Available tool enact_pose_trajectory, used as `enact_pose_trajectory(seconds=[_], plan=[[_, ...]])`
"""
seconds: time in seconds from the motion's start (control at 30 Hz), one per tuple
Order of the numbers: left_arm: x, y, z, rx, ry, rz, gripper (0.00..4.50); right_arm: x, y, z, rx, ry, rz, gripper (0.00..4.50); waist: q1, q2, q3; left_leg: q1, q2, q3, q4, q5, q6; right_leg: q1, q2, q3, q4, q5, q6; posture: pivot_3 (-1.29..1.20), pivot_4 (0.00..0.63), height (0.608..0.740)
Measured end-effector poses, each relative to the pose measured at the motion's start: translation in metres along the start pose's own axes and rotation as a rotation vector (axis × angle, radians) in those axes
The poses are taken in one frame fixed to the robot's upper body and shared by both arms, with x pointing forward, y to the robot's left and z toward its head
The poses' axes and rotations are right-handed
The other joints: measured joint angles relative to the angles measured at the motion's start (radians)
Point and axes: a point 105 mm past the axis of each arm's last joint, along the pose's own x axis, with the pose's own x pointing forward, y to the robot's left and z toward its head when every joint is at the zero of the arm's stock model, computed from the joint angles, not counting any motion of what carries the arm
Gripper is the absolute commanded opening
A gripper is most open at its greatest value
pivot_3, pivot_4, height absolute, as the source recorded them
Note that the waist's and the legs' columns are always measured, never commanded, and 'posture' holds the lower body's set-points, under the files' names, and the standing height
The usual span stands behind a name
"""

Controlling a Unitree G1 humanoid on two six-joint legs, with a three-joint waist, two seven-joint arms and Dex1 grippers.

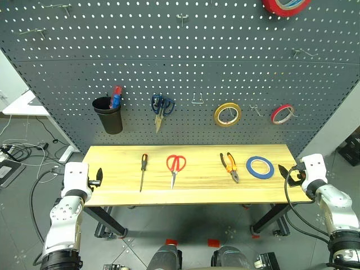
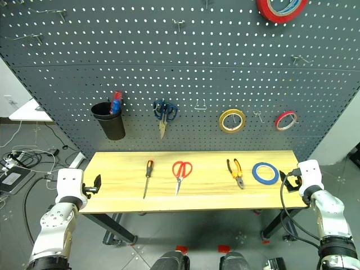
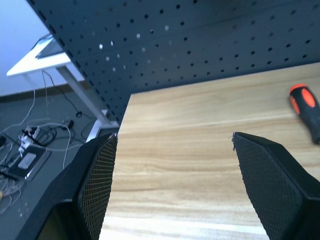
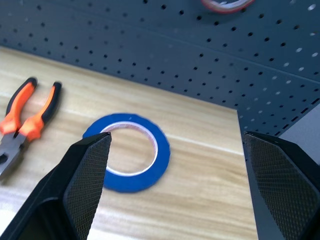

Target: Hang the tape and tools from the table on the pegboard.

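The two head views look forward and down from above the near edge of the table (image 1: pixel 191 194), facing the pegboard (image 1: pixel 185 67) square on; they share almost the whole scene (slightly offset sideways). The left wrist view sits low and close over the table's left end, catching the screwdriver (image 3: pixel 306 107). The right wrist view hovers near the blue tape (image 4: pixel 129 151) and pliers (image 4: pixel 22 125), facing the board.

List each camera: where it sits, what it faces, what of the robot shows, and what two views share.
Head stereo pair: looks forward and down at the pegboard and table; both arms show.
Left wrist: faces the table's left end, past the open left gripper.
Right wrist: faces the blue tape, past the open right gripper.
Shared: pliers in head and right wrist views.
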Motion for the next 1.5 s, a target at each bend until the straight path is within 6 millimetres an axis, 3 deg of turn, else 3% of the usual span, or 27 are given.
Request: enact_pose_trajectory(seconds=[0.13, 0.27, 0.33, 0.47, 0.6, 0.73, 0.97, 1.07, 1.37, 1.4, 1.5], plan=[[0.001, -0.016, 0.005, 0.076, 0.013, -0.056, 3.88, 0.002, 0.017, 0.004, -0.052, 0.046, 0.066, 4.50, -0.002, 0.001, 0.018, 0.000, 0.001, 0.000, 0.000, 0.000, 0.000, 0.000, 0.000, 0.000, 0.000, 0.000, 0.000, -0.01, 0.129, 0.740], [0.002, -0.071, 0.025, 0.156, -0.046, -0.288, 3.88, 0.008, 0.048, 0.007, -0.126, 0.101, 0.184, 4.50, -0.004, 0.002, 0.052, -0.001, 0.001, 0.002, 0.000, 0.000, 0.000, -0.001, -0.001, 0.000, 0.000, 0.000, 0.000, -0.03, 0.172, 0.740], [-0.002, -0.089, 0.035, 0.181, -0.087, -0.378, 3.88, 0.010, 0.056, 0.013, -0.147, 0.104, 0.219, 4.50, -0.005, 0.003, 0.065, -0.004, 0.001, 0.002, 0.000, 0.000, 0.000, -0.004, -0.001, 0.000, 0.000, 0.000, 0.000, -0.05, 0.204, 0.740], [-0.010, -0.121, 0.064, 0.199, -0.158, -0.585, 3.88, 0.018, 0.054, 0.029, -0.197, 0.130, 0.245, 4.50, -0.014, 0.000, 0.119, -0.005, 0.002, 0.004, 0.000, -0.001, 0.002, -0.005, -0.001, 0.000, 0.000, -0.001, -0.001, -0.07, 0.290, 0.740], [-0.031, -0.163, 0.108, 0.201, -0.277, -0.870, 3.88, 0.039, 0.054, 0.055, -0.231, 0.138, 0.275, 4.50, -0.030, -0.004, 0.167, -0.011, 0.002, 0.005, 0.001, -0.001, 0.003, -0.010, -0.001, -0.001, 0.000, 0.000, 0.000, -0.07, 0.347, 0.740], [-0.035, -0.174, 0.129, 0.250, -0.335, -0.956, 3.88, 0.054, 0.047, 0.064, -0.235, 0.175, 0.288, 4.50, -0.043, -0.007, 0.202, -0.025, 0.002, 0.007, 0.002, -0.002, 0.005, -0.024, -0.002, -0.001, 0.002, 0.005, 0.001, -0.06, 0.364, 0.740], [-0.040, -0.186, 0.149, 0.302, -0.404, -1.035, 3.88, 0.073, 0.053, 0.056, -0.343, 0.315, 0.416, 4.50, -0.062, -0.007, 0.255, -0.033, 0.003, 0.009, 0.016, -0.010, 0.014, -0.026, -0.003, -0.002, 0.003, 0.003, 0.003, -0.04, 0.408, 0.740], [-0.042, -0.185, 0.140, 0.299, -0.382, -1.046, 3.92, 0.077, 0.052, 0.057, -0.373, 0.334, 0.439, 3.90, -0.062, -0.007, 0.267, -0.034, 0.003, 0.009, 0.016, -0.010, 0.013, -0.027, -0.003, -0.002, 0.002, 0.003, 0.003, -0.04, 0.408, 0.740], [-0.046, -0.189, 0.133, 0.297, -0.374, -1.074, 3.92, 0.079, 0.045, 0.060, -0.500, 0.402, 0.484, 0.87, -0.057, -0.009, 0.275, -0.034, 0.003, 0.008, 0.016, -0.011, 0.013, -0.026, -0.003, -0.003, 0.002, 0.003, 0.004, -0.03, 0.395, 0.740], [-0.047, -0.190, 0.133, 0.295, -0.381, -1.075, 3.92, 0.079, 0.045, 0.060, -0.511, 0.401, 0.485, 0.65, -0.056, -0.009, 0.275, -0.034, 0.003, 0.008, 0.016, -0.011, 0.012, -0.026, -0.003, -0.003, 0.002, 0.003, 0.004, -0.03, 0.390, 0.740], [-0.048, -0.192, 0.135, 0.283, -0.389, -1.084, 3.92, 0.080, 0.044, 0.061, -0.521, 0.389, 0.478, 0.65, -0.057, -0.009, 0.275, -0.034, 0.003, 0.008, 0.017, -0.011, 0.012, -0.026, -0.003, -0.003, 0.002, 0.003, 0.004, -0.03, 0.383, 0.740]])
